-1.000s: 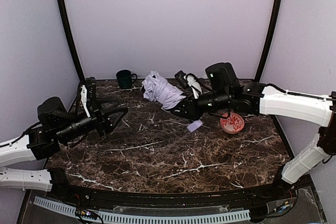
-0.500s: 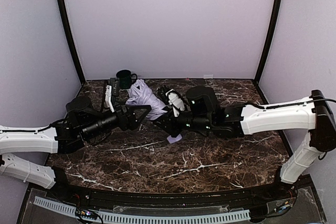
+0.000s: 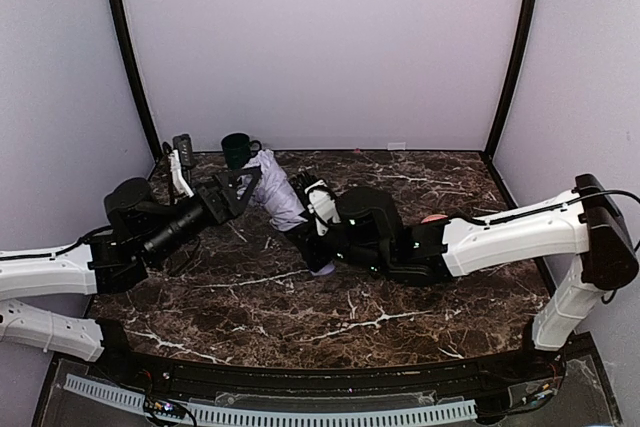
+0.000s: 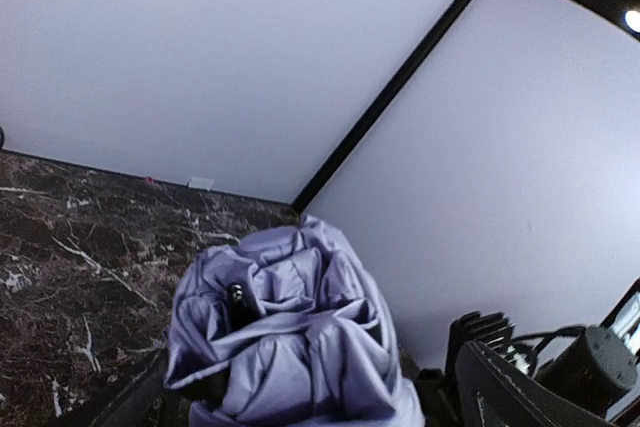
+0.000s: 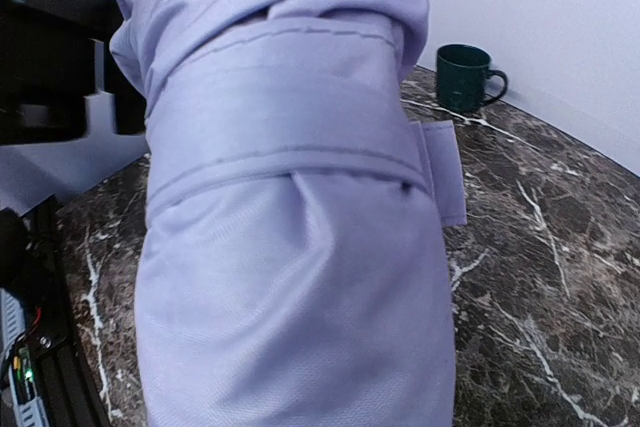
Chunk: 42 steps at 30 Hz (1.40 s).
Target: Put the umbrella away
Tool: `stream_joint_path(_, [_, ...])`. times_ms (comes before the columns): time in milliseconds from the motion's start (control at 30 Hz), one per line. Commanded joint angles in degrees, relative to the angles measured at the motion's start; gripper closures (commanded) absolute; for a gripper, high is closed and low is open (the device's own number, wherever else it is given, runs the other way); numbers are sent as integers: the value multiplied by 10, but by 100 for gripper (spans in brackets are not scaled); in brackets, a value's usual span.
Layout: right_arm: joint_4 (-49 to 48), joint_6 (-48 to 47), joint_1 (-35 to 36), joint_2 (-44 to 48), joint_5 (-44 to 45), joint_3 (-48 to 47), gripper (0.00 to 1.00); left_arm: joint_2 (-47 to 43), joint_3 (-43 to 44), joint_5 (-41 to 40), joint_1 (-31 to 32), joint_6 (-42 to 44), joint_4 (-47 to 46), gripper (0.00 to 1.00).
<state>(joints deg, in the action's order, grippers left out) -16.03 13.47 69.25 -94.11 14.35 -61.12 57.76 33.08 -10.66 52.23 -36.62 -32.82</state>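
The umbrella (image 3: 274,194) is a folded lavender bundle lying slanted, off the marble, between the two arms. My right gripper (image 3: 306,234) is shut on its lower end; in the right wrist view the fabric and its wrap strap (image 5: 290,117) fill the frame and hide the fingers. My left gripper (image 3: 243,183) stands open at the umbrella's upper end. In the left wrist view the crumpled top of the umbrella (image 4: 300,337) with its black tip (image 4: 238,297) sits just ahead of the jaws. A small lavender piece (image 3: 322,269) hangs below the right gripper.
A dark green mug (image 3: 237,150) stands at the back left of the marble table (image 3: 330,317), just behind the left gripper, and shows in the right wrist view as the mug (image 5: 465,77). A sliver of the red bowl (image 3: 433,219) peeks from behind the right forearm.
The right arm has carried the umbrella leftward across the table. The left arm has swung in to meet its top end, and its jaws have opened wider.
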Motion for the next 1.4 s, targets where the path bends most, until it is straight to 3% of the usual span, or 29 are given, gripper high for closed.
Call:
stream_joint_path(0, [-17, 41, 6, -16, 152, -45, 100, -51, 15, -96, 5, -41, -46, 1])
stream_joint_path(167, [-25, 31, 9, -43, 139, -93, 100, -3, 71, -90, 5, -58, 71, 1])
stream_joint_path(400, [-3, 8, 20, -64, 153, -120, 100, 45, 83, -90, 1, -64, 83, 1])
stream_joint_path(767, [-16, -81, 38, -79, 106, -132, 100, 106, 60, -7, -22, -77, -24, 1])
stream_joint_path(833, [-12, -91, 38, -82, 112, -133, 100, 111, 58, 9, -22, -53, -51, 7])
stream_joint_path(967, [-11, -113, 38, -75, 89, -111, 100, 104, 56, 24, -23, -22, -50, 34])
stream_joint_path(1033, [-7, -114, 36, -69, 87, -97, 88, 93, 43, 29, -23, -7, -54, 49])
stream_joint_path(1067, [-7, -116, 34, -65, 78, -88, 77, 89, 35, 33, -23, 1, -61, 57])
stream_joint_path(1133, [-5, -119, 31, -57, 65, -75, 42, 81, 18, 39, -23, 12, -67, 66])
stream_joint_path(1167, [0, -122, 30, -53, 59, -70, 12, 77, 10, 40, -23, 21, -68, 69])
stream_joint_path(1200, [4, -123, 29, -48, 55, -64, 2, 73, 2, 42, -23, 34, -71, 72])
stream_joint_path(1367, [25, -134, 26, 9, -1, 4, 0, 37, -24, 38, -23, 158, -103, 85])
